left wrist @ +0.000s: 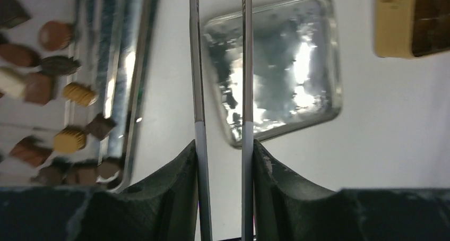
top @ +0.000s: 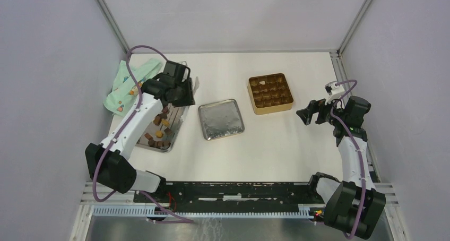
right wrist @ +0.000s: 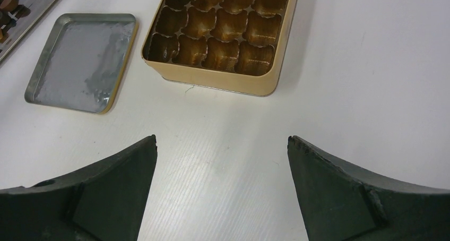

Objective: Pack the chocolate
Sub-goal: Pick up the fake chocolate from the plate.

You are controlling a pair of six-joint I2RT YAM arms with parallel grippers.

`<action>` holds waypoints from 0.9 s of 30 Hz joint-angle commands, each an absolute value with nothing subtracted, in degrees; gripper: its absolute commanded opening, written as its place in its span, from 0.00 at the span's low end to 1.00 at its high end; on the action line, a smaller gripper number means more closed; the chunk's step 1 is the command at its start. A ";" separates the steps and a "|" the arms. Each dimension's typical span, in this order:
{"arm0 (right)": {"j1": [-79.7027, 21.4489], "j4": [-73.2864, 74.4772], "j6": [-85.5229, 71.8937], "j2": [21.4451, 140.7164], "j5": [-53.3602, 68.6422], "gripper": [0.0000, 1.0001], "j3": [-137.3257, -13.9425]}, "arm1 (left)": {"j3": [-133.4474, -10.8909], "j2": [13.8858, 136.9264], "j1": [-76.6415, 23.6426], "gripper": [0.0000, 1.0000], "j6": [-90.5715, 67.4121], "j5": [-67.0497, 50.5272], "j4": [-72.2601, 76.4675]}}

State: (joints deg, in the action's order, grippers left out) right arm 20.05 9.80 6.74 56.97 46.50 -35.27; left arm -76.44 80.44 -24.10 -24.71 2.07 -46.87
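The chocolate (top: 159,129), small dark brown, mid-brown and cream-coloured chunks, lies loose in a long shallow steel tray (left wrist: 132,82) on the left side of the white table (top: 276,140). The scatter follows the tray's long axis, which runs from the near left towards the far right, and it is thickest in the near half. Single pieces share no heading. In the left wrist view, the oval and ribbed ones lie with their long sides roughly across the frame, and the square ones sit at mixed angles.

The left arm goes up the left edge from its base, bends at the elbow and carries its wrist over the tray's far half. The left gripper (left wrist: 223,145) is clenched on a pair of long metal tweezers (left wrist: 197,66). The 2 thin blades stand apart and parallel, one against each finger. They reach out past the tray's rim and over a square silver lid (left wrist: 286,66); their tips are cut off by the frame.

The right arm is folded at the right edge. The right gripper (right wrist: 222,138) is spread wide and holds nothing, and it faces a square gold tin with a grid of compartments (right wrist: 265,82). A pale green printed packet (top: 130,84) lies beyond the tray.
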 commanded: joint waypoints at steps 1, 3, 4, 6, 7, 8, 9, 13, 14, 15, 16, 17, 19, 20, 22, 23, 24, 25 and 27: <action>20.40 6.93 7.40 56.38 47.99 0.98 -35.11 | -76.05 77.85 -19.00 0.43 -16.71 8.54 -56.75; 20.43 6.93 7.38 56.47 48.16 0.98 -35.07 | -75.95 78.08 -17.71 0.43 -15.22 10.93 -58.86; 20.44 6.94 7.34 56.57 48.25 0.98 -35.15 | -75.92 78.24 -17.06 0.43 -14.66 11.61 -59.55; 20.44 7.01 7.29 56.54 48.34 0.98 -35.24 | -75.94 78.82 -15.80 0.43 -13.74 12.85 -60.65; 20.41 7.00 7.29 56.61 48.41 0.98 -35.33 | -75.94 79.16 -15.31 0.44 -13.37 13.50 -60.99; 20.43 7.13 7.29 56.59 48.43 0.98 -35.41 | -75.87 79.57 -14.90 0.44 -13.11 14.04 -61.34; 20.44 7.20 7.29 56.53 48.43 0.98 -35.46 | -75.85 79.95 -14.55 0.44 -12.92 14.37 -61.53; 20.41 7.35 7.30 56.63 48.43 0.98 -35.60 | -75.85 81.04 -13.35 0.44 -12.21 14.97 -61.70; 20.39 7.35 7.25 56.62 48.43 0.98 -35.60 | -75.81 81.26 -13.00 0.44 -11.93 15.19 -61.78; 20.41 7.38 7.28 56.65 48.43 0.98 -35.64 | -75.70 81.48 -12.60 0.45 -11.64 15.32 -61.87; 20.39 7.42 7.21 56.70 48.43 0.98 -35.69 | -75.56 81.66 -12.20 0.45 -11.28 15.43 -61.87; 20.41 7.38 7.21 56.70 48.48 0.98 -35.68 | -75.34 81.92 -11.78 0.45 -10.87 15.46 -61.89; 20.39 7.43 7.16 56.89 48.52 0.98 -35.68 | -74.80 82.36 -10.81 0.45 -10.26 15.28 -61.41; 20.40 7.35 7.10 56.91 48.58 0.98 -35.75 | -74.55 82.62 -10.31 0.45 -10.17 14.91 -61.25; 20.40 7.36 7.12 56.99 48.60 0.98 -35.77 | -74.25 83.30 -9.62 0.45 -10.18 13.81 -60.74; 20.39 7.33 7.12 56.99 48.60 0.98 -35.82 | -74.06 83.68 -9.32 0.45 -10.17 13.55 -60.56; 20.41 7.38 7.20 56.97 48.60 0.98 -35.77 | -73.82 83.96 -9.20 0.45 -10.12 13.42 -60.34; 20.42 7.45 7.20 56.89 48.52 0.98 -35.73 | -73.63 84.28 -9.03 0.45 -10.09 13.18 -60.16; 20.41 7.47 7.29 56.91 48.52 0.98 -35.64 | -73.36 84.73 -8.59 0.45 -10.17 12.81 -59.85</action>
